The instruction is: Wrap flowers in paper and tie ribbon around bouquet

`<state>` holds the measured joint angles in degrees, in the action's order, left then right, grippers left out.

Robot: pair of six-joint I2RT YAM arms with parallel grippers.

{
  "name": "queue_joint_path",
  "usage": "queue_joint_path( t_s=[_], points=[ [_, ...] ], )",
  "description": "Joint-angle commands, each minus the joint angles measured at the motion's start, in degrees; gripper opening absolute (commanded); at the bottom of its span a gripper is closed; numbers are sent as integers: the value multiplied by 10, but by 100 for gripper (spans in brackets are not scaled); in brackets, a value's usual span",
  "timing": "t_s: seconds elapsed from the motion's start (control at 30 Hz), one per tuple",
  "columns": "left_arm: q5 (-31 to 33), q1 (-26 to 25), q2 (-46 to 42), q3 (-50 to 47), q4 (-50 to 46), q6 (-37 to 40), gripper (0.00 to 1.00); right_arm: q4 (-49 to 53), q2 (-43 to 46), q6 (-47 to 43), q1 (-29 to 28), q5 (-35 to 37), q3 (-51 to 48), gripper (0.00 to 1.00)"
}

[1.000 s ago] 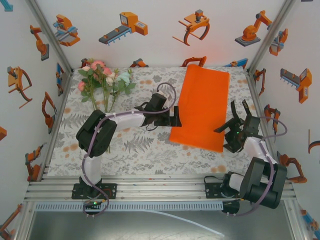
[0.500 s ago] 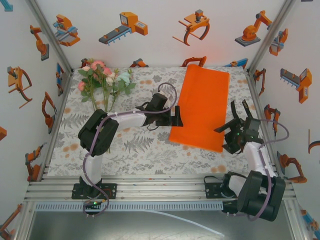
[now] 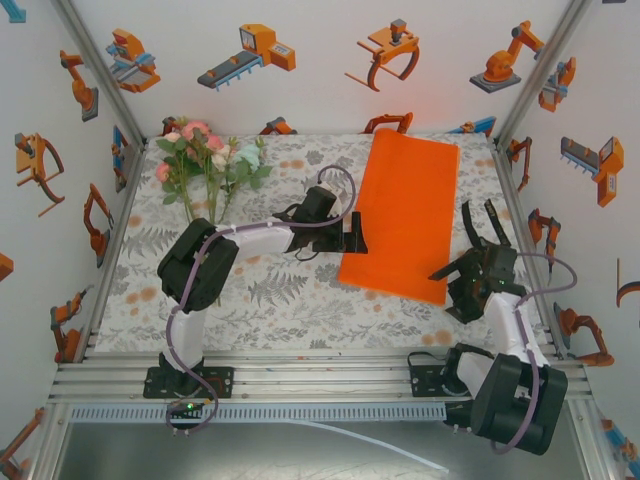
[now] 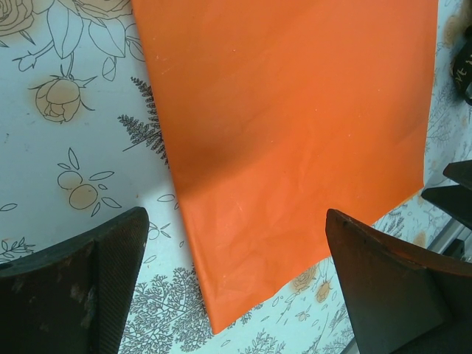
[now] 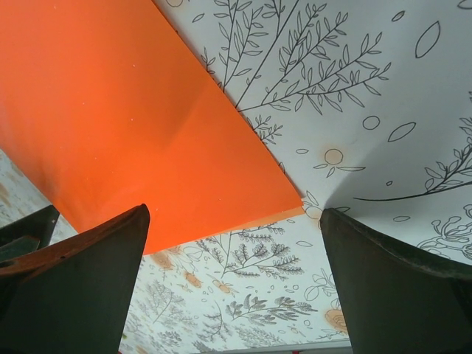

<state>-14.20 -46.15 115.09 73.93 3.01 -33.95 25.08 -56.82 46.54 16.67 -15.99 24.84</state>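
Orange paper [image 3: 402, 215] lies flat on the right half of the floral-print surface [image 3: 290, 300]. Its long axis runs from the far edge toward the near edge, with the near end leaning slightly left. The flowers [image 3: 205, 165] lie in the far-left corner, blossoms toward the far edge and stems pointing nearward. The left tool [image 3: 357, 232], jaws apart, sits at the paper's left edge. The right tool [image 3: 482, 222], jaws apart, is off the paper's near-right corner. A dark item [image 4: 464, 70] beyond the paper bears light lettering too small to read.

Jaws apart: left gripper [image 3: 354, 231], right gripper [image 3: 479, 208].
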Motion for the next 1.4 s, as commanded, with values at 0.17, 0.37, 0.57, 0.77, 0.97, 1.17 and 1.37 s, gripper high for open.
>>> queue_joint_path(
  t_s=[0.17, 0.37, 0.57, 0.77, 0.97, 1.17, 1.37],
  points=[
    [0, -6, 11, 13, -8, -3, 98, -72, -24, 6, -3, 13, -36, 88],
    [1, -6, 15, 16, -9, -1, 98, -87, -27, 16, -3, -1, -36, 87],
    [-2, -8, 22, 23, -11, -2, 98, -120, 3, 53, -3, -60, -50, 82],
    [-1, -10, 23, 26, -14, -1, 99, -107, 22, 51, -3, -32, -53, 53],
    [13, -11, -4, 9, -13, 6, 99, -134, 19, 48, -3, -53, -57, 0],
    [48, -34, -143, -111, 123, 103, 99, -155, 74, 105, -7, -116, -34, 0],
    [73, -133, -172, -145, 234, 323, 100, -100, 90, 129, -86, -78, 48, 0]
  ],
)
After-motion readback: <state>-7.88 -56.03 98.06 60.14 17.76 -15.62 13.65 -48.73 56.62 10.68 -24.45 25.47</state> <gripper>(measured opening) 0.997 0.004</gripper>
